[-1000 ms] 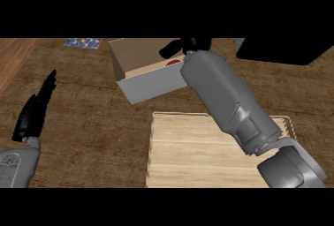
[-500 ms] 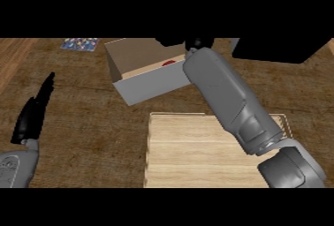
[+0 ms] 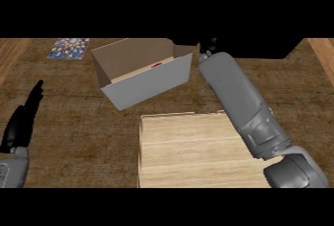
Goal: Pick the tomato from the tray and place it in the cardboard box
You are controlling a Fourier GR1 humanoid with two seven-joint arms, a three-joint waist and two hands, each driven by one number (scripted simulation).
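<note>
- Since the earlier frames the right hand (image 3: 209,44) has drawn back from over the cardboard box (image 3: 146,86); its fingers are too hidden to tell
- Wooden tray (image 3: 189,150) lies nearest, bare
- Left hand (image 3: 23,121) rests released at the left edge
- Tomato (image 3: 157,65) shows as a red sliver inside the box: probably soft, smooth, best cupped around its middle
</note>
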